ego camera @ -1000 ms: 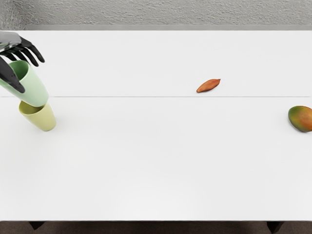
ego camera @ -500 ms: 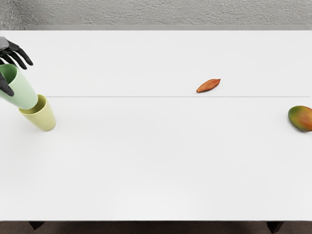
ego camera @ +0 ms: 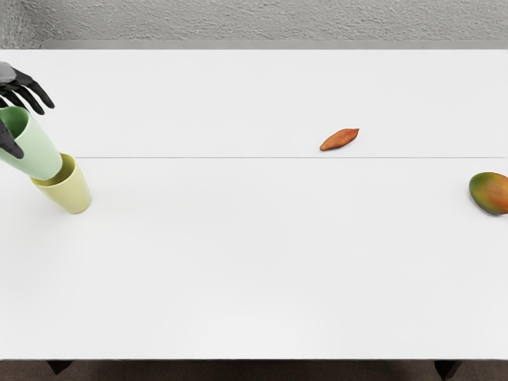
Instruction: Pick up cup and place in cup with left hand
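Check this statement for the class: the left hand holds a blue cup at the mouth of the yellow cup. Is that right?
Not quite. The head view shows that the left hand holds a green cup, not a blue one, at the mouth of the yellow cup.

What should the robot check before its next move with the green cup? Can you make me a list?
1. Left hand has the green cup between thumb and fingers: ok.
2. Yellow cup stands upright on the table, mouth up: ok.
3. Green cup's bottom is lined up with the yellow cup's mouth: cannot tell. They overlap in this one view, but that doesn't show exactly how they line up.
4. Green cup is all the way down in the yellow one: not ok, most of it shows above.
5. Mango and the small orange-brown thing are away from the cups: ok.
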Controlling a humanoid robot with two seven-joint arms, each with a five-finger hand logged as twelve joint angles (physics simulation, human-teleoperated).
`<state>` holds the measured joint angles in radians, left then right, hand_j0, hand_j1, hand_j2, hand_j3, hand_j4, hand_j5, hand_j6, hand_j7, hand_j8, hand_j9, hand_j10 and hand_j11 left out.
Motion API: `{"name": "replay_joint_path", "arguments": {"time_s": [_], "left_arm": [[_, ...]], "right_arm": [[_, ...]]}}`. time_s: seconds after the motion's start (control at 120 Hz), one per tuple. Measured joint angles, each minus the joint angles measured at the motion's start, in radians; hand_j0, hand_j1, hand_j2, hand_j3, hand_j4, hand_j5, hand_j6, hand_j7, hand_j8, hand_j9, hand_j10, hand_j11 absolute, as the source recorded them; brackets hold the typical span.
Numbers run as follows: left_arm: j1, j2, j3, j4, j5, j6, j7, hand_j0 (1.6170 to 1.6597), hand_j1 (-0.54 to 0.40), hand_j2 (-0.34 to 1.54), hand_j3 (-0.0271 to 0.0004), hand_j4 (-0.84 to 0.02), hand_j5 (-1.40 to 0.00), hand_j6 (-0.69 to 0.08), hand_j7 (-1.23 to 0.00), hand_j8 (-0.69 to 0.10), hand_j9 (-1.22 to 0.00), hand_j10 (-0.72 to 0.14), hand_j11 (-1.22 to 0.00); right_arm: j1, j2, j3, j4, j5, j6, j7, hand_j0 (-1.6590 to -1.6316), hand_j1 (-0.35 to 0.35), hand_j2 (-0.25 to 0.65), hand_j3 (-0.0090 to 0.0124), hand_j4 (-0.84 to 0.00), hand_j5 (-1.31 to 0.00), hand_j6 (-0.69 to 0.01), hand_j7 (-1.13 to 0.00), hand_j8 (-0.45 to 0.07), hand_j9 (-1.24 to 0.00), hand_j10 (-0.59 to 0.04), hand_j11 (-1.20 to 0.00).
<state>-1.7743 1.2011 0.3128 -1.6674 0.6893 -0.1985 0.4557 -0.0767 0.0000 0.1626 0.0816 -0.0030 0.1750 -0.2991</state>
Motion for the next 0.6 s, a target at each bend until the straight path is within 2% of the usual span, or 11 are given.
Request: {"name": "replay_joint_path", "arguments": {"time_s": [0.242, 0.4, 0.525, 0.6], "left_arm": [[0.0, -0.003, -0.002, 0.0, -0.001, 0.0, -0.005, 1.6577, -0.104, 0.12, 0.0, -0.406, -0.53, -0.407, -0.53, -0.415, -0.52, -0.4, -0.52], [0.0, -0.001, -0.004, -0.001, -0.004, 0.001, -0.017, 1.6578, 0.03, 0.08, 0.0, -0.285, -0.37, -0.286, -0.37, -0.29, -0.36, -0.282, -0.36], [0.0, 0.0, -0.004, -0.002, -0.005, 0.001, -0.021, 1.6579, 0.1, 0.06, 0.0, -0.224, -0.28, -0.225, -0.28, -0.227, -0.28, -0.222, -0.28], [-0.005, -0.001, -0.006, -0.005, -0.008, -0.008, -0.037, 1.6579, 0.159, 0.04, 0.0, -0.175, -0.22, -0.176, -0.22, -0.177, -0.22, -0.173, -0.22]], "right_arm": [[0.0, 0.0, 0.0, 0.0, 0.0, 0.0, 0.0, -1.6581, -0.349, 0.0, 0.0, 0.0, 0.0, -0.001, 0.0, 0.0, 0.0, 0.0, 0.0], [0.0, 0.0, 0.0, 0.0, 0.0, 0.0, 0.0, -1.6581, -0.349, 0.0, 0.0, 0.0, 0.0, -0.001, 0.0, 0.0, 0.0, 0.0, 0.0], [0.0, 0.0, 0.0, 0.0, 0.0, 0.0, 0.0, -1.6581, -0.349, 0.0, 0.0, 0.0, 0.0, -0.001, 0.0, 0.0, 0.0, 0.0, 0.0], [0.0, 0.0, 0.0, 0.0, 0.0, 0.0, 0.0, -1.6581, -0.349, 0.0, 0.0, 0.0, 0.0, -0.001, 0.0, 0.0, 0.0, 0.0, 0.0]]}}
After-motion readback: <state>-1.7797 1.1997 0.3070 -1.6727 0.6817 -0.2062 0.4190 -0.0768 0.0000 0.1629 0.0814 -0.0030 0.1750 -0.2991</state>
